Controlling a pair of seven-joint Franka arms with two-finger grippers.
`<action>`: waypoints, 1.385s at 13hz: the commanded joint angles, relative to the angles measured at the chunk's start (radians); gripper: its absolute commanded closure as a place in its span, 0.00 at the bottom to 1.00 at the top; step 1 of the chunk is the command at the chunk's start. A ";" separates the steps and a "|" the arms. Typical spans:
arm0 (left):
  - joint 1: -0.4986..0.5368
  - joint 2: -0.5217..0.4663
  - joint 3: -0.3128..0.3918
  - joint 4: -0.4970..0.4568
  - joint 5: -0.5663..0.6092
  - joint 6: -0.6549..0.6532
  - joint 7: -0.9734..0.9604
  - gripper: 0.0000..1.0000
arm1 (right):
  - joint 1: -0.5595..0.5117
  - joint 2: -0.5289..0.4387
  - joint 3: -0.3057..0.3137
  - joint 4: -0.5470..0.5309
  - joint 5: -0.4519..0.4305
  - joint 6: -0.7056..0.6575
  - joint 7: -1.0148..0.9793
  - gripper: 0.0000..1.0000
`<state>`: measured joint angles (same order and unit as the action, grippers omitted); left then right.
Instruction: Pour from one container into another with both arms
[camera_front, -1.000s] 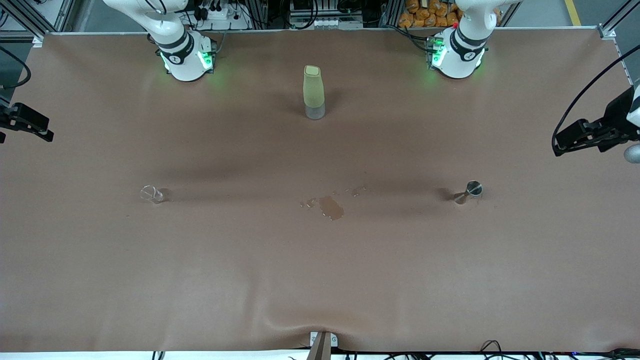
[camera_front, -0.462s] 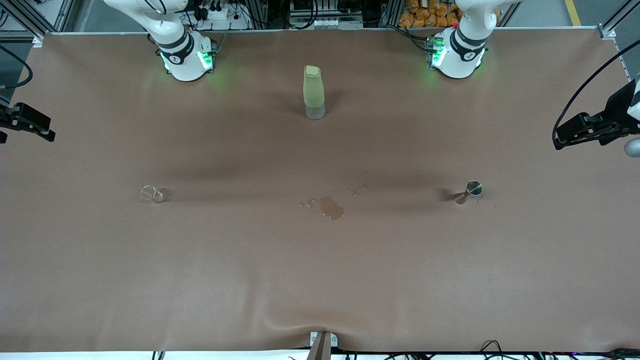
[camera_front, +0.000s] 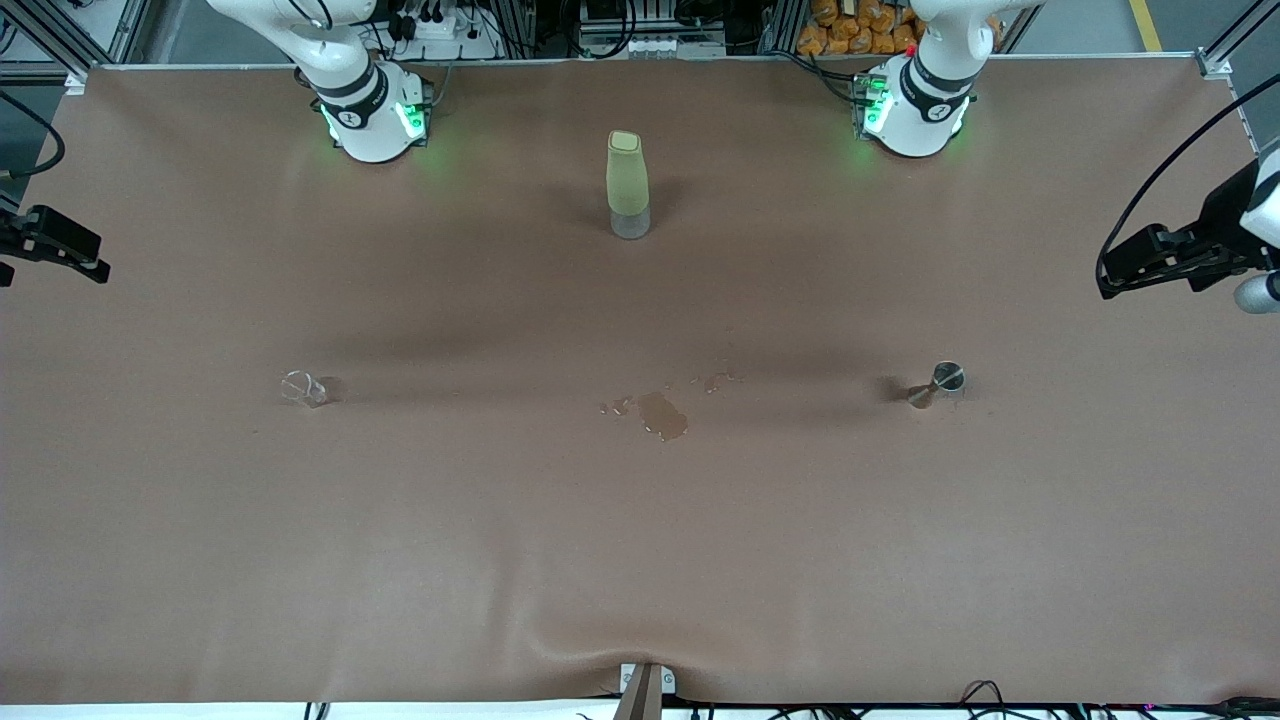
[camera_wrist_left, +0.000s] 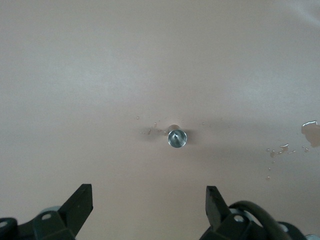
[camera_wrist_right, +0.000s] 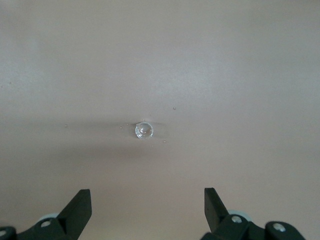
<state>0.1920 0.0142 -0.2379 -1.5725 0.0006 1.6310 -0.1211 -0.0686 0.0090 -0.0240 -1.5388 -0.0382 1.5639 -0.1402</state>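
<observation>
Well above the brown surface (camera_front: 640, 560): left gripper (camera_wrist_left: 150, 197) hovering over small shiny steel hourglass jigger (camera_wrist_left: 176, 138), right gripper (camera_wrist_right: 147, 200) over tiny clear glass cup (camera_wrist_right: 144, 130), jaws spread wide, gripping nothing.

Light's soft and even from overhead – long faint shadows smear across my table (camera_front: 640, 560). Green glow pools by my bases. My wrist views look paler, washed-out, slightly hazy – the steel jigger (camera_wrist_left: 177, 138) glints.

Clear glass cup (camera_front: 302, 388) and steel jigger (camera_front: 943, 380) upright, well apart.
</observation>
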 joint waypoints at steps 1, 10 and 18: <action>-0.087 -0.025 0.086 -0.007 -0.001 -0.008 0.001 0.00 | -0.020 -0.008 0.025 -0.004 0.017 -0.005 0.075 0.00; -0.203 -0.040 0.197 0.019 0.001 -0.079 -0.009 0.00 | -0.030 -0.001 0.022 -0.006 0.100 -0.004 0.087 0.00; -0.226 -0.040 0.183 0.040 0.038 -0.122 -0.003 0.00 | -0.033 0.005 0.022 0.003 0.098 -0.001 0.085 0.00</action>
<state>-0.0242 -0.0123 -0.0557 -1.5452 0.0149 1.5345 -0.1210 -0.0729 0.0101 -0.0201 -1.5397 0.0433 1.5633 -0.0666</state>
